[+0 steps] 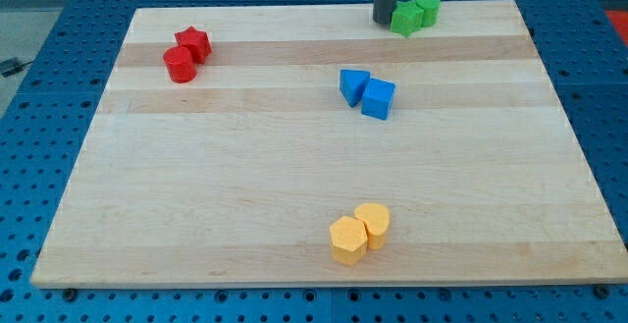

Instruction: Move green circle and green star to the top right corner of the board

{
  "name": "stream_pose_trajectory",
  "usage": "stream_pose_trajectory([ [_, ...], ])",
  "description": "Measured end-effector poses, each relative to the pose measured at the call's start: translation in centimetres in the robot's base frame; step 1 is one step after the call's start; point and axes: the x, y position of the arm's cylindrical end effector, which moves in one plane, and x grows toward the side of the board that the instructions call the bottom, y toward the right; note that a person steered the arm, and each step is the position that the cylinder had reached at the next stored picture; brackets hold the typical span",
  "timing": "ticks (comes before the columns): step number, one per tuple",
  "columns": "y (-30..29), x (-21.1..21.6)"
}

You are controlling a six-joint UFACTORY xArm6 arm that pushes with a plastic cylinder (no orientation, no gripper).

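My tip touching left side of green star, near table top edge; green circle just right, touching star (no claw fitted, rod only). Pair sits right of centre, short of corner.

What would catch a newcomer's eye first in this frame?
The dark rod at the view's top stands out first: my tip sits right against the left side of the green star, with the green circle touching the star's right. After that, the pairs scattered over the wooden board: two red blocks upper left, two blue blocks near the middle, two yellow blocks near the bottom edge.
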Motion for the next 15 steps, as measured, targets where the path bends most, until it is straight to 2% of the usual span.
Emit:
stream_pose_trajectory([
  [2,0.8,-2.3],
  [5,9.5,-2.9],
  [7,6.0,-2.9],
  [9,-5.3,-2.8],
  [10,-5.9,-0.8],
  [11,-4.0,0.6],
  [15,1.9,0.7],
])
